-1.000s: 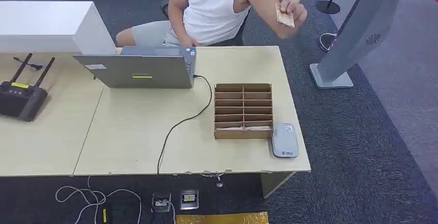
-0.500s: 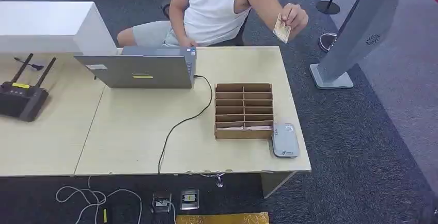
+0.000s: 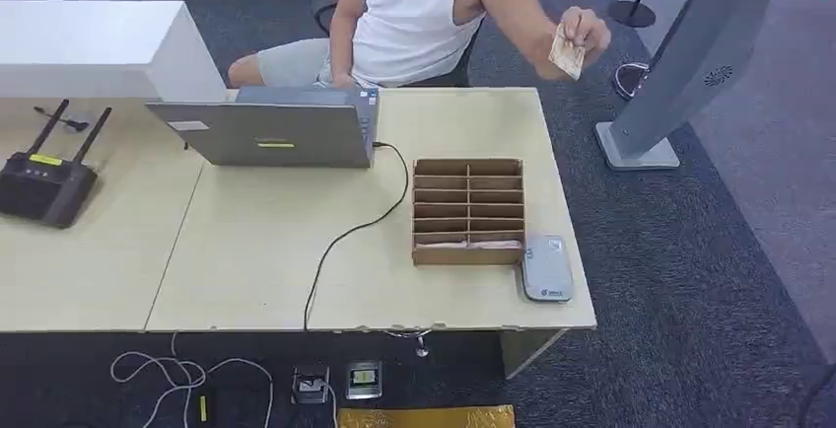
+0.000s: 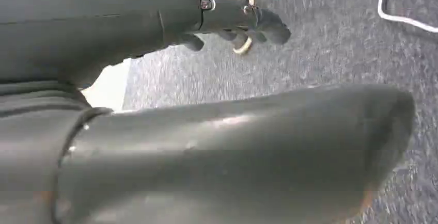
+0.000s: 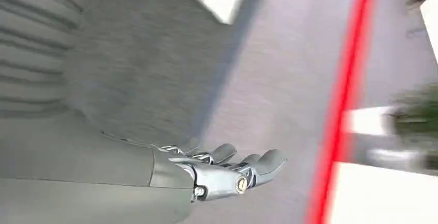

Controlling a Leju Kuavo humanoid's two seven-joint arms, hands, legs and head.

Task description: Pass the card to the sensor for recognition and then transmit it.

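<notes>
A seated person in a white top holds a tan card [image 3: 567, 54] up beyond the table's far right corner. The grey card sensor [image 3: 545, 267] lies flat on the wooden table [image 3: 256, 280] near its front right edge, next to a brown slotted card box [image 3: 467, 211]. My left hand [image 4: 235, 20] hangs over grey carpet, fingers loosely apart and holding nothing. My right hand [image 5: 224, 168] also hangs over the floor, with its fingers stretched out and empty.
A grey laptop [image 3: 268, 133] stands at the table's back, and its black cable [image 3: 340, 241] runs to the front edge. A black router [image 3: 44, 187] sits at the left. A grey kiosk stand [image 3: 680, 63] rises at the right. White cables [image 3: 168, 379] lie on the floor.
The person's hand has carried the card a little to the right and lower. The whole picture has shifted slightly, so the camera moved.
</notes>
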